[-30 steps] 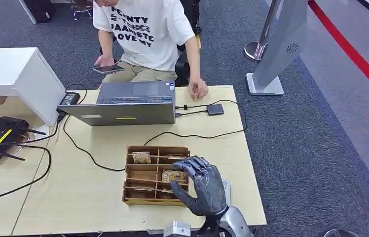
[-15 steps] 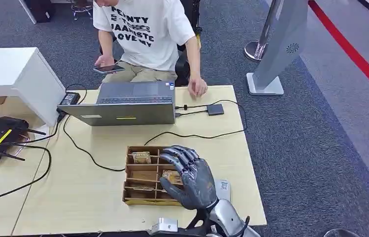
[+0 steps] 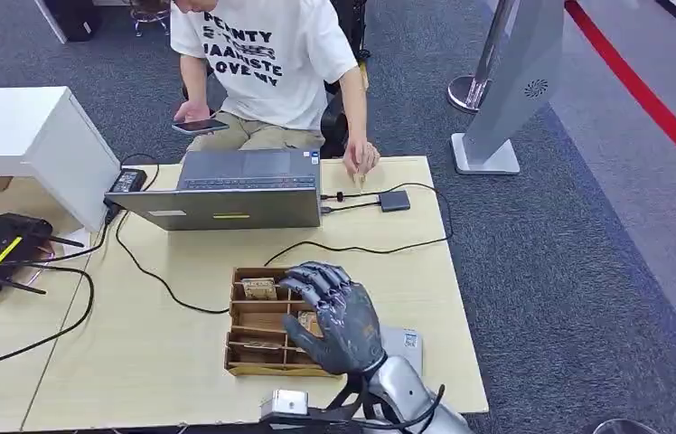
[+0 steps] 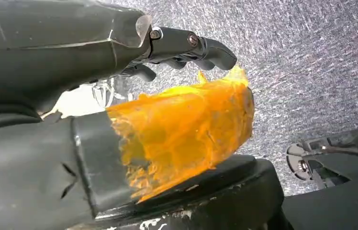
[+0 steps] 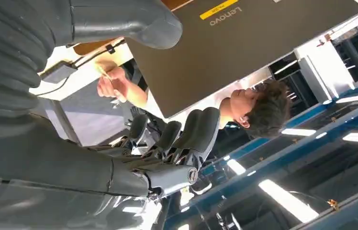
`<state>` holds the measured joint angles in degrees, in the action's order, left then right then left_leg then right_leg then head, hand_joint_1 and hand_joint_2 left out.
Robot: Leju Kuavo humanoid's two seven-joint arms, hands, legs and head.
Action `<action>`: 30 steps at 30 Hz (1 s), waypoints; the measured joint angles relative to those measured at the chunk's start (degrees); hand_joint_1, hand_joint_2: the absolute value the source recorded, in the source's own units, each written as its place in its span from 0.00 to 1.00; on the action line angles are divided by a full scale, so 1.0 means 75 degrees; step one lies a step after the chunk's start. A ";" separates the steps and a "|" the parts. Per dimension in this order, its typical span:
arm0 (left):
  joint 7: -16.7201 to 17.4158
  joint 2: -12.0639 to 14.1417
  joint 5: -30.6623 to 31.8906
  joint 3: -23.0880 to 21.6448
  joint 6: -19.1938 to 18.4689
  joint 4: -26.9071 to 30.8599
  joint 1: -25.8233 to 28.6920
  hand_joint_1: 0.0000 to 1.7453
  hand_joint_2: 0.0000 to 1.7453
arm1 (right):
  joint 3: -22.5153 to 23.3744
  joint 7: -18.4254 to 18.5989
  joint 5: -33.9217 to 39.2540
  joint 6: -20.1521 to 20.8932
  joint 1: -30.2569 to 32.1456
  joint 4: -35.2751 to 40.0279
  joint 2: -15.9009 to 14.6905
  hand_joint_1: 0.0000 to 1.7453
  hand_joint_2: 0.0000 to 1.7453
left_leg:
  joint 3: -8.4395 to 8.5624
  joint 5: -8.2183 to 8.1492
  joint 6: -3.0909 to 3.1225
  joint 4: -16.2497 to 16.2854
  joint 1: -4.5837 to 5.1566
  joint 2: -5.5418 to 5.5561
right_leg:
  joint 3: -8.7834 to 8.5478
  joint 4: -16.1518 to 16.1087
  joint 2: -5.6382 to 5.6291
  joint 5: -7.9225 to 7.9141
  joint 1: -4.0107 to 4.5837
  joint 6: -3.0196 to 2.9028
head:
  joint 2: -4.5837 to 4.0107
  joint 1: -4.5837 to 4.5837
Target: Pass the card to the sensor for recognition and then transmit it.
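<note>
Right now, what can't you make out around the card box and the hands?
- Head view: the right robot hand covers the wooden box's right compartments; whether it touches a card there is hidden.
- Head view: print on the card in the back compartment is too small to read.
- Left wrist view: orange tape blocks what lies beyond the left robot hand.

Pale wood counter (image 3: pixel 181 362), brown divided card box (image 3: pixel 262 339), grey laptop (image 3: pixel 226 203), white black-lettered T-shirt (image 3: pixel 267 54), speckled grey carpet (image 3: pixel 569 271).

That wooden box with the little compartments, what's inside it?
The wooden box holds small brownish cards: one card in a far compartment, another partly under the robot's right hand. The hand covers the box's right side, so whatever lies there is hidden.
</note>
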<state>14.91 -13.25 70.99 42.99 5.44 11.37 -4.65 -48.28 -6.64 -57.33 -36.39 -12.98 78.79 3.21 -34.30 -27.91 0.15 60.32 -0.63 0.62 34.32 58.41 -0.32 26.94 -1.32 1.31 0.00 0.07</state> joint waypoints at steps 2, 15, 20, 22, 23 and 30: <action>0.0003 0.0000 0.0003 -0.0003 -0.0009 0.0000 -0.0011 0.00 0.00 | -0.0026 0.0088 -0.0099 0.0000 -0.0041 -0.0076 0.0020 0.38 1.00 | 0.0000 0.0000 0.0000 0.0000 0.0000 0.0000 | 0.0000 0.0000 0.0000 0.0000 0.0000 0.0000 | 0.0000 0.0000; -0.0108 -0.0003 -0.0093 -0.0006 0.0006 0.0000 -0.0023 0.00 0.00 | 0.0018 0.0402 -0.0507 -0.0032 -0.0303 -0.0446 -0.0295 0.44 1.00 | 0.0001 0.0000 0.0001 0.0000 0.0001 0.0000 | 0.0000 -0.0002 -0.0001 -0.0001 -0.0001 0.0001 | 0.0000 0.0000; -0.0245 0.0009 -0.0154 -0.0006 0.0009 0.0000 0.0014 0.00 0.00 | 0.0029 0.0388 -0.0536 0.0006 -0.0303 -0.0387 -0.0534 0.43 1.00 | 0.0001 0.0000 0.0000 0.0001 0.0001 0.0001 | 0.0001 -0.0001 -0.0002 -0.0001 -0.0001 0.0001 | 0.0000 -0.0003; -0.0303 0.0015 -0.0186 -0.0006 0.0015 0.0000 0.0043 0.00 0.00 | 0.0029 0.0420 -0.0548 0.0064 -0.0301 -0.0303 -0.0647 0.45 1.00 | 0.0001 -0.0001 0.0000 0.0001 0.0001 0.0000 | 0.0003 -0.0001 -0.0002 -0.0001 -0.0001 0.0001 | 0.0000 -0.0003; -0.0309 0.0020 -0.0198 -0.0006 0.0020 0.0000 0.0056 0.00 0.00 | 0.0029 0.0469 -0.0557 0.0099 -0.0299 -0.0225 -0.0711 0.45 1.00 | 0.0000 -0.0001 0.0000 0.0001 0.0001 0.0000 | 0.0003 -0.0001 -0.0001 -0.0001 -0.0001 0.0001 | 0.0000 0.0000; -0.0318 0.0026 -0.0268 -0.0006 0.0041 0.0000 0.0075 0.00 0.00 | 0.0029 0.0539 -0.0534 0.0384 -0.0299 0.0172 -0.1011 0.44 1.00 | 0.0000 -0.0001 0.0000 0.0001 0.0001 0.0000 | 0.0002 -0.0002 -0.0001 -0.0001 -0.0001 0.0001 | 0.0000 -0.0003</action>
<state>12.52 -13.05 68.98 42.95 5.75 11.37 -4.09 -48.06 -2.60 -61.33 -33.51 -15.22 80.08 -4.37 -34.30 -27.91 0.15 60.33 -0.62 0.62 34.33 58.40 -0.33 26.93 -1.33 1.31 0.00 0.04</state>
